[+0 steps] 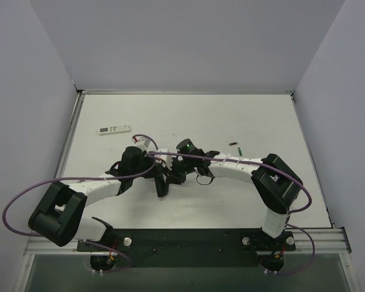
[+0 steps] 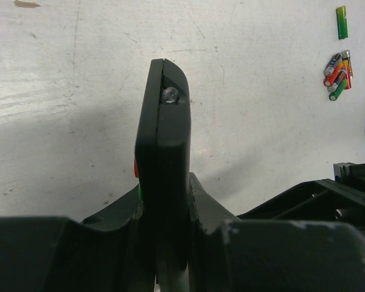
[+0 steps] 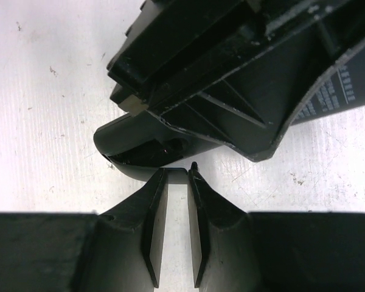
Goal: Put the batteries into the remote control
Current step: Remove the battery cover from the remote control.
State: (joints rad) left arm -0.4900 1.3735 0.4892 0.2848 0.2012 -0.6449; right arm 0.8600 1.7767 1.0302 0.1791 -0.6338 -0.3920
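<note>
The black remote control (image 2: 164,140) stands on edge between my left gripper's (image 2: 167,210) fingers, its lens end pointing away. My left gripper (image 1: 158,173) is shut on it at mid-table. My right gripper (image 3: 177,173) is nearly closed, its tips close to the thin lip of the remote's hollow rear end (image 3: 143,149). My right gripper also shows from above (image 1: 181,172), close beside the left one. Several red and green batteries (image 2: 337,70) lie in a heap on the table, with one green cell (image 2: 342,22) beyond them. From above the batteries (image 1: 236,146) lie right of the grippers.
A long white remote (image 1: 114,129) lies at the back left of the table. A purple cable (image 1: 140,139) loops over both arms. White walls (image 1: 67,109) close off the table's left, back and right sides.
</note>
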